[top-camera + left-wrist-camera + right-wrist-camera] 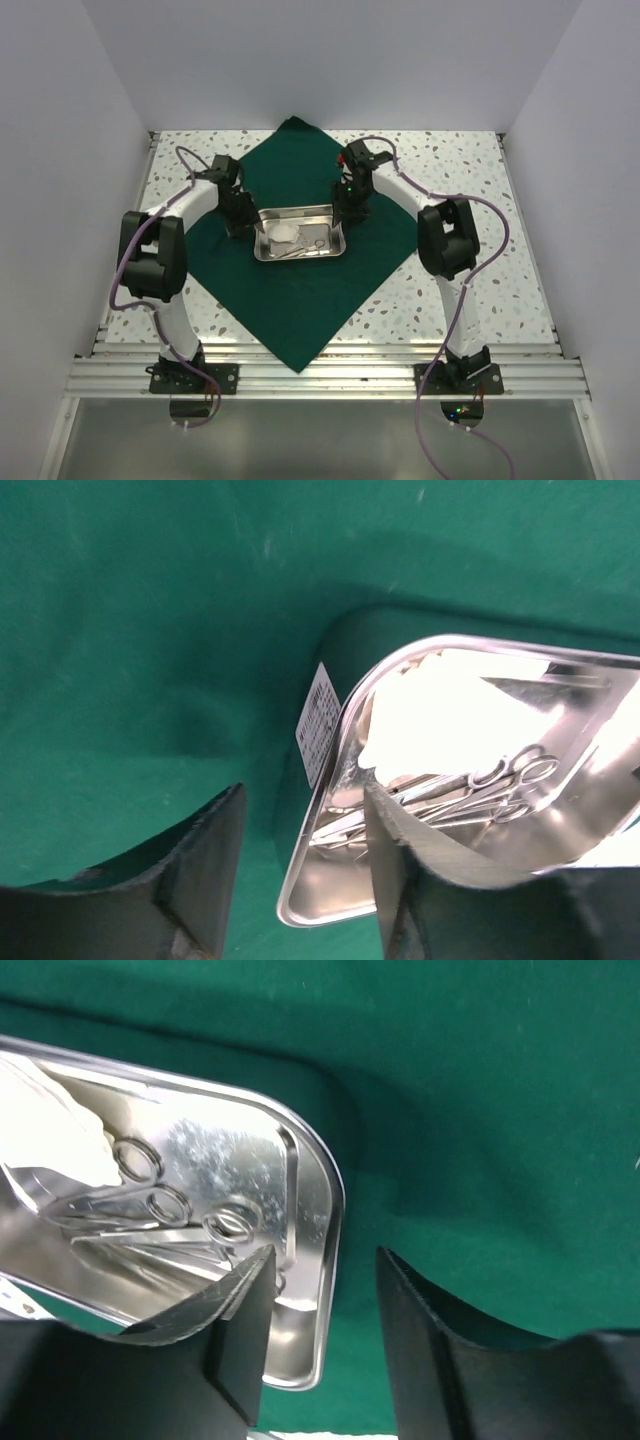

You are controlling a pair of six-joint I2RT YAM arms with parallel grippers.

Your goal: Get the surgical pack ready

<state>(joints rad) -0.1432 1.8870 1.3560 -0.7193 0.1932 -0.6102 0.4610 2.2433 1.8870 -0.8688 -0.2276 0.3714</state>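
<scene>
- One green cloth (300,310), spread flat on the speckled worktop (450,170), turned like a diamond with one corner hanging over the near edge.
- One steel tray (300,257), sitting in the middle of that cloth, long side facing the arms.
- Inside the tray: a heap of white gauze (450,705) at the left end, too bunched up to count the pieces.
- Next to the gauze and partly under it: thin metal tools (500,780) with round finger rings (165,1203). Three rings clear in the right wrist view. Hard to tell how many tools.
- One small white sticker (318,720) with tiny print, stuck on the outside of the tray's left end wall.
- Two arms, one on each side of the tray, both reaching down to it.
- Left pincer (303,825): released, two fingers spread wide, one finger over the cloth outside the tray, the other over the inside, with the tray's left rim in the gap.
- Right pincer (327,1270): released too, two fingers spread apart, one above the inside of the tray, one above the cloth, with the tray's right rim in the gap.
- Nothing gripped by either pincer.
- No corner of the cloth folded over the tray.
</scene>
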